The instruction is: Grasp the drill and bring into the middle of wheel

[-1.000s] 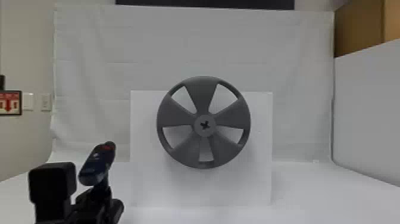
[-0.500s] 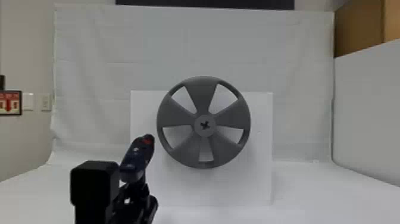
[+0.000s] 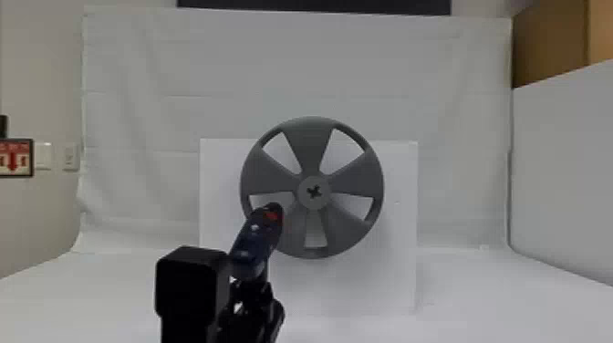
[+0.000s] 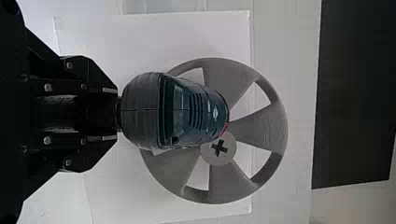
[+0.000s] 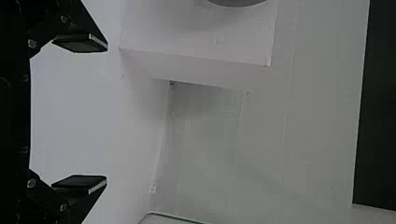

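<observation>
Grey, the wheel (image 3: 312,141) serves as our reference. In the head view, we locate the drill (image 3: 255,241) before the wheel's lower left, red-marked end nearest its hub (image 3: 305,194). We have the left gripper (image 3: 254,292) clamped on the drill, lower left of the wheel; we set the right gripper (image 5: 100,113), fingers spread, to the wheel's right.

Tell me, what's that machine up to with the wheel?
A robot's left gripper is holding a dark blue drill in front of a grey five-spoked wheel. In the head view, the drill sits below and left of the hub, not yet at the middle. The right gripper is open and empty.
</observation>
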{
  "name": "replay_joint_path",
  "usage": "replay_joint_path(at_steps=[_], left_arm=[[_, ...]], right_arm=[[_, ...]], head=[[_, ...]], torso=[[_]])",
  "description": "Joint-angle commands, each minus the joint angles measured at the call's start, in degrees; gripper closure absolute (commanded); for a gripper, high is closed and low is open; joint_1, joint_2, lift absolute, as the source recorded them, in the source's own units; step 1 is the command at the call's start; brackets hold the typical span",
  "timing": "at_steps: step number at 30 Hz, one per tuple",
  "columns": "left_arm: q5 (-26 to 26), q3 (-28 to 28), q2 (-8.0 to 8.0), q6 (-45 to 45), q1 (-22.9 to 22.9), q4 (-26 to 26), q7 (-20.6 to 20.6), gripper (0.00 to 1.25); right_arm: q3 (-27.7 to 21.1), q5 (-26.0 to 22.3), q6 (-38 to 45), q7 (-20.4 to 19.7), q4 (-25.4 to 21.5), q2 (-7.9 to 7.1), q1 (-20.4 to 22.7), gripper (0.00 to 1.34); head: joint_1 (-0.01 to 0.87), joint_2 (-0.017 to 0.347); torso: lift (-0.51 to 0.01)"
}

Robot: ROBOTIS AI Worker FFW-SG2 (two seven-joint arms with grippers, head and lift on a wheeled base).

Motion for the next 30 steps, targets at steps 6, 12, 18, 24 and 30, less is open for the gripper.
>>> replay_joint_path(at_steps=[6, 12, 18, 24, 30], left_arm=[[0.08, -2.93, -0.41, 0.00, -3.76, 1.70, 1.20, 1.21], [1.22, -3.72, -1.55, 0.00, -5.87, 3.29, 1.20, 1.21], [2.19, -5.21, -2.26, -0.97, -7.62, 5.22, 1.20, 1.21], [2.54, -6.00, -3.05, -1.59, -8.77, 7.33, 1.20, 1.21], [2.54, -6.44, -3.58, -2.20, -9.91, 9.26, 1.20, 1.21]], right_arm=[[0.59, 0.82, 0.00, 0.00, 0.00, 0.09, -0.05, 0.28], [0.94, 1.00, 0.18, 0.00, 0.00, -0.17, -0.05, 0.28], [1.38, 1.00, 0.35, 0.00, 0.09, -0.43, -0.14, 0.28], [1.64, 1.00, 0.53, 0.00, 0.18, -0.78, -0.05, 0.28], [1.82, 1.00, 0.62, 0.00, 0.26, -0.87, -0.05, 0.28]], head=[[0.000, 0.000], [0.000, 0.000], [0.000, 0.000], [0.000, 0.000], [0.000, 0.000]], torso=[[-0.406], [-0.406], [-0.406], [-0.406], [-0.406]])
